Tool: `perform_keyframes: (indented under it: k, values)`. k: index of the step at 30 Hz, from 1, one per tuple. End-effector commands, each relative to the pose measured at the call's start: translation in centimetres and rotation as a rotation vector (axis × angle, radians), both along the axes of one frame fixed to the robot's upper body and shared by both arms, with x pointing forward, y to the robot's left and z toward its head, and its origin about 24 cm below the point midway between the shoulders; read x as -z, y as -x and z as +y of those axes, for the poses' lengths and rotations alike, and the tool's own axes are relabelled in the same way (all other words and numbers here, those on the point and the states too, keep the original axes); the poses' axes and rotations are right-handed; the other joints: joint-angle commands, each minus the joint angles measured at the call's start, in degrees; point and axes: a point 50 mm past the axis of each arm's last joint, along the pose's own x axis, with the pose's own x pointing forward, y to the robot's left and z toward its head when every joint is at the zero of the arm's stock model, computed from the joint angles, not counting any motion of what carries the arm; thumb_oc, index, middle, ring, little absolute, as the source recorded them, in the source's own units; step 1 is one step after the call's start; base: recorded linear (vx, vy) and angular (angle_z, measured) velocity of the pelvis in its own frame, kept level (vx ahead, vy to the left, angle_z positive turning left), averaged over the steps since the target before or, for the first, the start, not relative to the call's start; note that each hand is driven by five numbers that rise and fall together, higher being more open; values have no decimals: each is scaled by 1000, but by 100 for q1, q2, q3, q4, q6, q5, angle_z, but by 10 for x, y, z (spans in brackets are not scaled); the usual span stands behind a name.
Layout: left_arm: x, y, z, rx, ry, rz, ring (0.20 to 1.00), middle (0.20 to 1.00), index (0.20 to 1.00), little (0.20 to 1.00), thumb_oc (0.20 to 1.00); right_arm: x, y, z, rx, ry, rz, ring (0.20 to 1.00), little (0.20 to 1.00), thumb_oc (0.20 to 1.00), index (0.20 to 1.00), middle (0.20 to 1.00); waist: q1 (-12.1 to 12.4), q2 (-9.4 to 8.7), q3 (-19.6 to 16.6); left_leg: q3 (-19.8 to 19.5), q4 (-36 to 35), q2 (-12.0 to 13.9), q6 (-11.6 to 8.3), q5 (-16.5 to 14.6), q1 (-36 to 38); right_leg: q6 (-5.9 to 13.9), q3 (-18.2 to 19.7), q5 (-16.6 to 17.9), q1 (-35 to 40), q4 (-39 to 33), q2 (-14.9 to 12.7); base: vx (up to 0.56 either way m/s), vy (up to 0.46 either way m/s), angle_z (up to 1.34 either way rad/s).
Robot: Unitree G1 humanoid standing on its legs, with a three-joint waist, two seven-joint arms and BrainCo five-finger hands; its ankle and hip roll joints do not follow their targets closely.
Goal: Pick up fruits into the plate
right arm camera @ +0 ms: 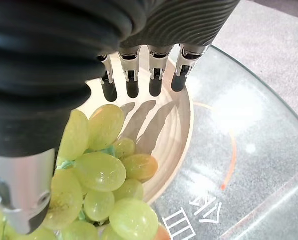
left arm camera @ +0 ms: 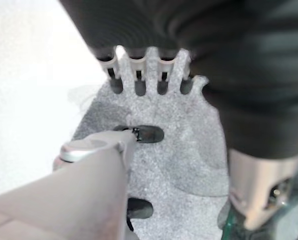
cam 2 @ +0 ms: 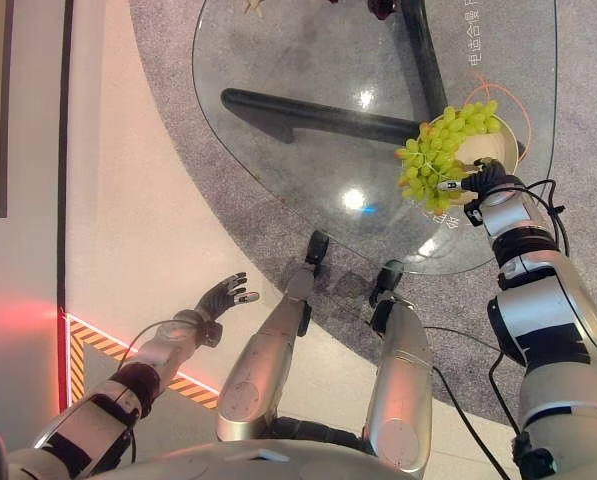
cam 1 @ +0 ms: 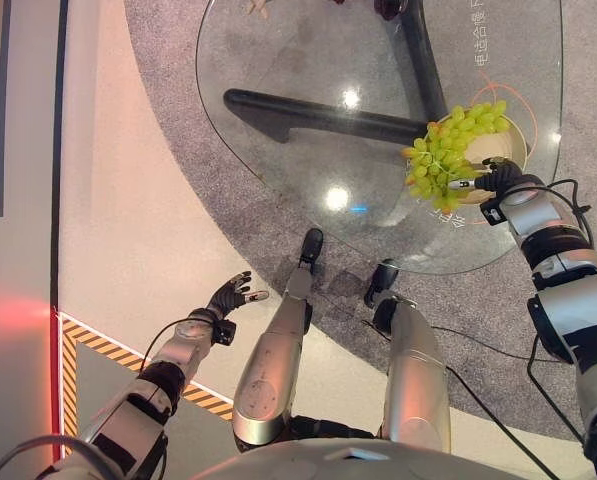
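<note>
Left eye view: One bunch of green grapes [cam 1: 448, 150] lay across the left rim of one shallow wooden plate [cam 1: 513, 140] on the round glass table [cam 1: 308, 150]. The bunch's long axis ran along the plate's left side, from its far rim out over its near-left rim, so part of the fruit overhung the glass. The right hand [cam 1: 498, 180] sat at the plate's near edge, touching the bunch on the side toward the robot. The left hand [cam 1: 230, 295] hung well apart from the table, over the floor, idle, with its fingers spread and straight. The right hand was clearly the nearer of the two.

Right eye view: The same layout was confirmed. The right hand [cam 2: 486, 180] met the near end of the grapes [cam 2: 440, 150], and the bare part of the plate [cam 2: 498, 145] lay to the right of the fruit.

Left wrist view: The fingers [left arm camera: 139, 75] of the left hand stood straight and relaxed, holding nothing, above grey floor.

Right wrist view: The fingers [right arm camera: 133, 75] of the right hand extended straight over the bare hollow of the plate [right arm camera: 173, 120], with none curled round the fruit. The grapes [right arm camera: 101, 170] lay beneath the palm and beside the thumb, on the wrist side of the fingertips, banked over the plate's left wall. Whether the thumb pressed on the fruit could not be determined.

Judgement: the grapes were largely in the plate. The remaining move depended on shifting the bunch to the right, toward the plate's centre.
</note>
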Motion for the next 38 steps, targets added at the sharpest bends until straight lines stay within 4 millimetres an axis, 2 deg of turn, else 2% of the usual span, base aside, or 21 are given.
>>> perform_keyframes:
  k: [1, 5, 9, 10, 11, 12, 14, 15, 16, 20, 21, 22, 23, 25, 28, 29, 31, 32, 36, 38]
  values:
    - [-2, -3, 6, -15, -15, 7, 1000, 1000, 1000, 1000, 1000, -10, 5, -17, 70, 49, -47, 1000, 1000, 1000, 1000, 1000, 28, -191, -71, 662, 893, -241, 390, -1445, 358, 468, 339, 649, 597, -1378, 170, -48, 17, -1]
    - [-1, -2, 8, -19, -11, 10, 1000, 1000, 1000, 1000, 1000, -4, 6, -14, 53, -14, -113, 1000, 1000, 1000, 1000, 1000, -44, -243, -71, 715, 822, -203, 377, -1458, 552, 467, 385, 644, 774, -1440, 196, -30, 12, 0]
    - [2, 0, 10, -35, 7, 36, 1000, 1000, 1000, 1000, 1000, 11, 9, -3, 11, -129, -181, 1000, 1000, 1000, 1000, 1000, -188, -328, -71, 798, 702, -164, 363, -1473, 921, 477, 469, 662, 1113, -1569, 221, -27, 41, -2]
    - [6, 3, 12, -46, 12, 56, 1000, 1000, 1000, 1000, 1000, 23, 12, 4, -13, -215, -209, 1000, 1000, 1000, 1000, 1000, -256, -375, -71, 854, 671, -133, 351, -1524, 1132, 481, 523, 639, 1312, -1612, 234, -27, 28, -5]
    - [6, 3, 12, -51, 16, 60, 1000, 1000, 1000, 1000, 1000, 27, 13, 7, -24, -241, -216, 1000, 1000, 1000, 1000, 1000, -285, -395, -77, 864, 659, -130, 349, -1510, 1166, 484, 535, 664, 1353, -1647, 235, 32, 39, -2]
    - [12, 8, 14, -70, 23, 91, 1000, 1000, 1000, 1000, 1000, 51, 22, 17, -42, -368, -232, 1000, 1000, 1000, 1000, 1000, -372, -474, -211, 936, 592, -91, 327, -1564, 1377, 495, 594, 657, 1578, -1770, 239, 57, 42, 0]
    - [19, 15, 15, -82, 21, 128, 1000, 1000, 1000, 1000, 1000, 76, 33, 28, -69, -491, -235, 1000, 1000, 1000, 1000, 1000, -477, -555, -379, 1011, 484, -56, 305, -1562, 1538, 512, 659, 716, 1751, -1940, 241, 77, 52, -8]
    - [26, 22, 16, -100, 25, 156, 1000, 1000, 1000, 1000, 1000, 99, 46, 37, -72, -579, -224, 1000, 1000, 1000, 1000, 1000, -564, -627, -544, 1106, 362, -21, 283, -1580, 1725, 540, 726, 751, 1954, -2110, 232, 76, 44, -15]
    - [28, 25, 16, -104, 24, 168, 1000, 1000, 1000, 1000, 1000, 110, 53, 39, -69, -608, -217, 1000, 1000, 1000, 1000, 1000, -590, -649, -607, 1134, 331, -14, 282, -1589, 1793, 550, 747, 761, 2034, -2165, 229, 101, 45, -22]
    - [49, 52, 17, -127, 13, 265, 1000, 1000, 1000, 1000, 1000, 176, 106, 43, -9, -789, -94, 1000, 1000, 1000, 1000, 1000, -691, -767, -1052, 1283, 152, 15, 292, -1657, 2228, 587, 864, 786, 2509, -2435, 242, 87, 12, -16]
    - [50, 54, 17, -128, 11, 273, 1000, 1000, 1000, 1000, 1000, 180, 109, 44, -5, -801, -83, 1000, 1000, 1000, 1000, 1000, -696, -775, -1082, 1293, 142, 17, 293, -1662, 2257, 587, 874, 786, 2540, -2448, 245, 120, 6, -2]
    - [60, 69, 19, -133, -8, 326, 1000, 1000, 1000, 1000, 1000, 207, 134, 53, 41, -874, -21, 1000, 1000, 1000, 1000, 1000, -738, -811, -1293, 1336, 103, 28, 302, -1689, 2415, 588, 920, 773, 2705, -2502, 258, 167, 0, -4]
    - [66, 80, 19, -131, -22, 368, 1000, 1000, 1000, 1000, 1000, 225, 151, 60, 76, -919, 27, 1000, 1000, 1000, 1000, 1000, -770, -830, -1444, 1353, 65, 30, 315, -1710, 2536, 585, 946, 765, 2811, -2532, 273, 220, -3, -11]
    - [77, 100, 21, -153, -31, 447, 1000, 1000, 1000, 1000, 1000, 251, 182, 68, 161, -1013, 114, 1000, 1000, 1000, 1000, 1000, -821, -853, -1690, 1419, -10, 41, 333, -1745, 2757, 579, 999, 752, 3031, -2619, 302, 194, 4, -17]
    - [87, 123, 21, -184, -33, 533, 1000, 1000, 1000, 1000, 1000, 272, 215, 75, 213, -1043, 213, 1000, 1000, 1000, 1000, 1000, -889, -840, -1931, 1501, -103, 44, 358, -1790, 2988, 574, 1064, 732, 3230, -2691, 331, 171, 43, -20]
    - [93, 138, 21, -207, -24, 590, 1000, 1000, 1000, 1000, 1000, 284, 237, 80, 250, -1053, 284, 1000, 1000, 1000, 1000, 1000, -945, -808, -2075, 1557, -188, 51, 378, -1816, 3155, 571, 1117, 711, 3353, -2727, 355, 183, 70, -11]
    - [96, 147, 21, -222, -14, 624, 1000, 1000, 1000, 1000, 1000, 290, 251, 83, 270, -1046, 340, 1000, 1000, 1000, 1000, 1000, -979, -782, -2136, 1605, -255, 55, 395, -1835, 3270, 569, 1140, 696, 3440, -2754, 371, 106, 55, -21]
    - [99, 157, 20, -230, -4, 660, 1000, 1000, 1000, 1000, 1000, 297, 267, 88, 287, -1049, 404, 1000, 1000, 1000, 1000, 1000, -1028, -745, -2198, 1635, -328, 49, 414, -1853, 3381, 563, 1184, 675, 3530, -2786, 391, 66, 52, -19]
    - [104, 173, 17, -232, 8, 723, 1000, 1000, 1000, 1000, 1000, 307, 294, 93, 355, -1074, 522, 1000, 1000, 1000, 1000, 1000, -1107, -666, -2317, 1662, -447, 34, 447, -1891, 3586, 554, 1268, 634, 3703, -2842, 412, 64, 49, -15]
    - [105, 178, 16, -225, 3, 743, 1000, 1000, 1000, 1000, 1000, 308, 299, 91, 373, -1061, 544, 1000, 1000, 1000, 1000, 1000, -1123, -638, -2353, 1670, -473, 34, 457, -1908, 3645, 556, 1297, 630, 3754, -2869, 420, 43, 27, -20]
